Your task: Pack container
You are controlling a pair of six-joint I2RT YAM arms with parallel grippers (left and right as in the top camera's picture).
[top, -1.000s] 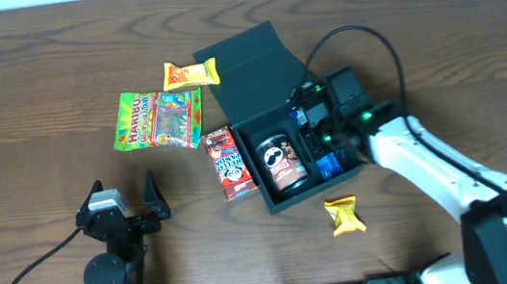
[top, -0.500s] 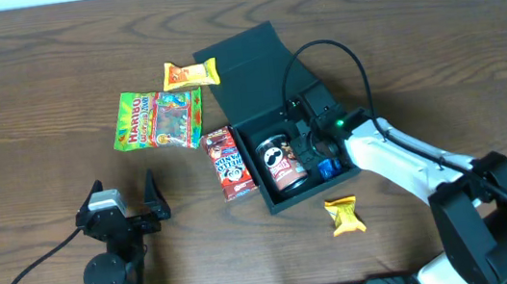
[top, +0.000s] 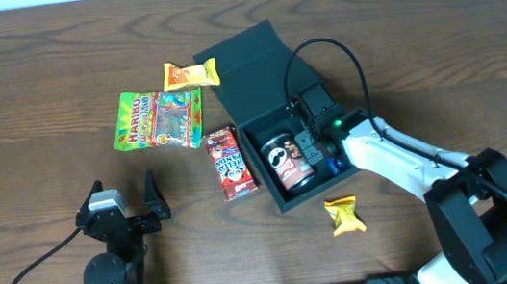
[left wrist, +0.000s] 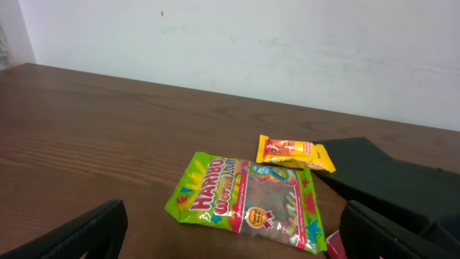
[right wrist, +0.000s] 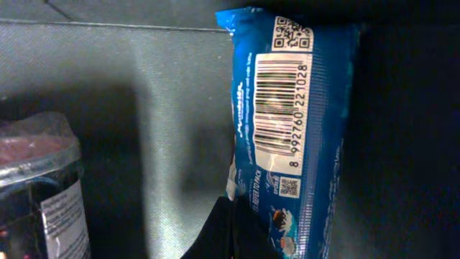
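The container [top: 266, 126] lies right of the table's middle. Its flat lid [top: 245, 58] is folded open toward the far left. A Pringles can [top: 285, 163] lies inside, in the left part. A blue packet [right wrist: 295, 122] lies inside too, along the right wall, with its barcode facing up.

Around the box you have several snacks. A red snack box [top: 229, 162] lies just beside the container's left wall. A Haribo bag [top: 158, 118] lies further left, and a small orange packet [top: 190, 73] lies behind it, near the lid's corner. A yellow packet [top: 345, 215] rests on the table near the front corner of the container.

Your right arm reaches from the near right edge across the front right wall of the container. The right gripper [top: 310, 145] is down inside, between the can and the blue packet. Its jaws are pressed together. In the right wrist view the dark tip meets the lower edge of the blue packet, but I cannot tell if it pinches the wrapper.

Your left gripper [top: 124, 195] sits at the near left, well apart from all the snacks. Its jaws are spread wide and hold nothing, and it points toward the Haribo bag.
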